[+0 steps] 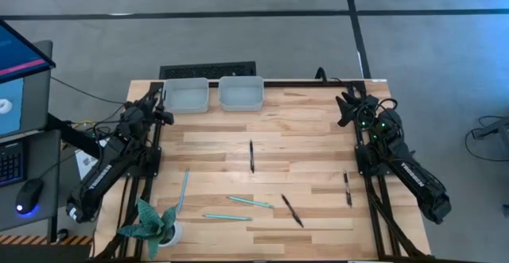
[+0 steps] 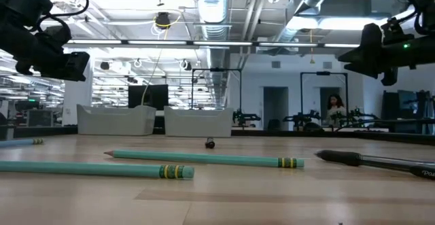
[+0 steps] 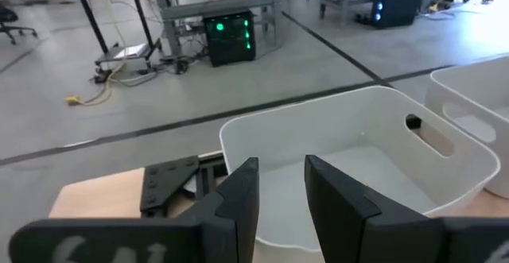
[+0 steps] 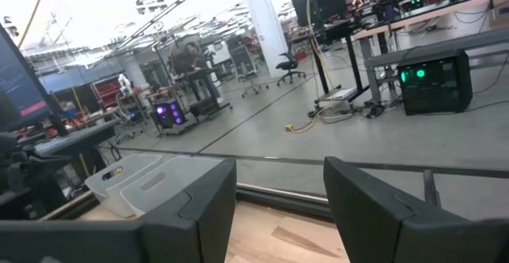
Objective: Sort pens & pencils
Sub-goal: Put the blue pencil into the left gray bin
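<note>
Three teal pencils (image 1: 183,190) (image 1: 249,203) (image 1: 215,216) lie flat on the wooden table's near left part. Three black pens (image 1: 251,156) (image 1: 292,210) (image 1: 347,189) lie at the middle and right. In the low view two teal pencils (image 2: 204,158) (image 2: 95,168) and a black pen (image 2: 380,161) lie close by. My left gripper (image 1: 163,104) (image 3: 282,191) hovers open at the far left, pointing at the left white bin (image 3: 358,152). My right gripper (image 1: 343,108) (image 4: 280,207) hovers open at the far right, with nothing between its fingers.
Two white bins (image 1: 184,94) (image 1: 241,93) stand side by side at the table's far edge. A teal spiky potted plant (image 1: 151,223) stands at the near left corner, beside one pencil. The arms' frames run along the table's left and right edges.
</note>
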`<action>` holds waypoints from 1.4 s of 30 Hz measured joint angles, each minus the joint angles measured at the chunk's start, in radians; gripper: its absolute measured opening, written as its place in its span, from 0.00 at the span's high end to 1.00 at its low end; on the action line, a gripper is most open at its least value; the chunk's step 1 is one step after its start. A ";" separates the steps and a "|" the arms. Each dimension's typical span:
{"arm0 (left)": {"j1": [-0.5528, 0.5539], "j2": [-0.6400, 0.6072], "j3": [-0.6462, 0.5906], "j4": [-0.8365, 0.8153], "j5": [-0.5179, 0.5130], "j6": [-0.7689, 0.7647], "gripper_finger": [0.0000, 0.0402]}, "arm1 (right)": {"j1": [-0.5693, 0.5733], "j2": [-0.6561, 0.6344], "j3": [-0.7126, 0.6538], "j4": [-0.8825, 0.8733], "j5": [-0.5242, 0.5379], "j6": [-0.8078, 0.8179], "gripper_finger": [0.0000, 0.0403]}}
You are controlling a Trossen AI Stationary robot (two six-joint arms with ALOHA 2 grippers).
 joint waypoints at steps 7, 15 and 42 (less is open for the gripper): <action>0.000 0.000 0.000 0.002 -0.021 -0.007 0.77 | 0.000 0.000 0.000 0.000 0.000 0.000 0.47; 0.000 0.000 0.000 0.002 -0.024 -0.008 0.77 | 0.000 0.000 0.000 -0.001 0.002 -0.014 0.47; 0.000 0.000 -0.002 0.048 0.030 -0.050 0.77 | 0.000 0.000 0.000 -0.014 0.001 0.071 0.47</action>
